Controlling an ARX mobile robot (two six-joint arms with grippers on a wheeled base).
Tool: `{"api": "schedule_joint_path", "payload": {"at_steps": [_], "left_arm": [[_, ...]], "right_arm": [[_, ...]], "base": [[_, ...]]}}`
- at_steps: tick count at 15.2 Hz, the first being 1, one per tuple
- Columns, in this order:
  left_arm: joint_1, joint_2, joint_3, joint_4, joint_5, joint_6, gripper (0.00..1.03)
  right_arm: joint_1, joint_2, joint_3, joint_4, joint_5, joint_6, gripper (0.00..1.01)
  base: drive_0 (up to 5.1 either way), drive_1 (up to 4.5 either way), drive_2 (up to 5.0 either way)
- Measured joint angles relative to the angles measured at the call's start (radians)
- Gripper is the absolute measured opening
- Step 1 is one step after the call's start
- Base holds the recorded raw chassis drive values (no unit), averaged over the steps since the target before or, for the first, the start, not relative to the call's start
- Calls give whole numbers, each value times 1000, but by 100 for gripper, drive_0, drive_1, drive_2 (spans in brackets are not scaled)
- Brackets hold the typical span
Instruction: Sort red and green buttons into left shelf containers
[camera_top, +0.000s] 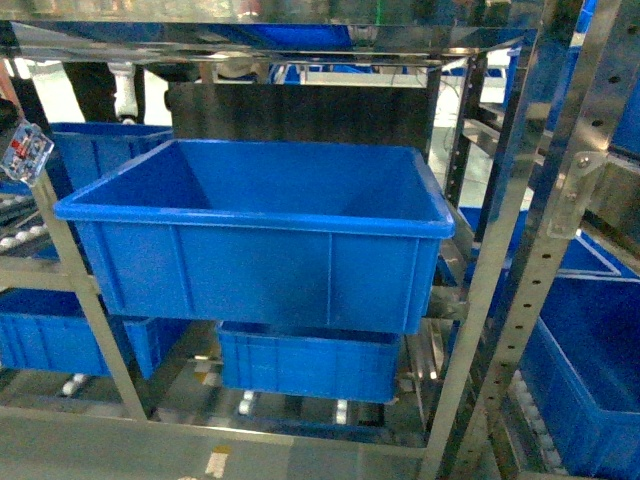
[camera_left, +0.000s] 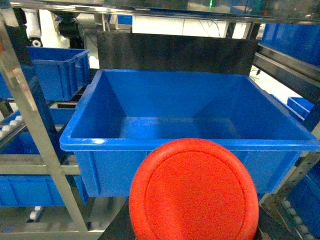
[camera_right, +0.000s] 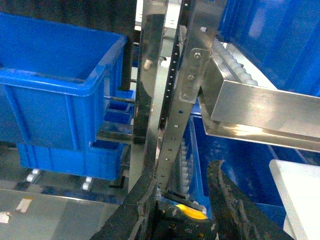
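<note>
A large blue bin (camera_top: 270, 255) sits on the steel shelf (camera_top: 505, 290), and everything else is easiest placed from it. It is deep, with a thick rim, and its floor looks bare. Right in front of its near wall, filling the bottom of the left wrist view, is the round red button (camera_left: 194, 192), its cap facing the camera. It seems to ride at the left claw, and the fingers most likely grip it, but they are hidden behind the cap, so I cannot tell how wide they stand.

Off the bin's right end, past the slanted steel post (camera_right: 177, 105), the right claw (camera_right: 182, 212) shows two dark fingers (camera_right: 227, 200) spread apart, with a small black part topped in yellow (camera_right: 190, 212) between them; whether they touch it is unclear. A second blue bin (camera_top: 310, 362) sits below the big one.
</note>
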Motion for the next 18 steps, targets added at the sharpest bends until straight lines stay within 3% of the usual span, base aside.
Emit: {"api": "schedule_joint_path", "payload": {"at_steps": [18], "left_arm": [[1,1,-2,-7,-3,0,24]], "right_arm": [[0,-1,0,0,0,0,28]], "base": [[-258,492,-234]]}}
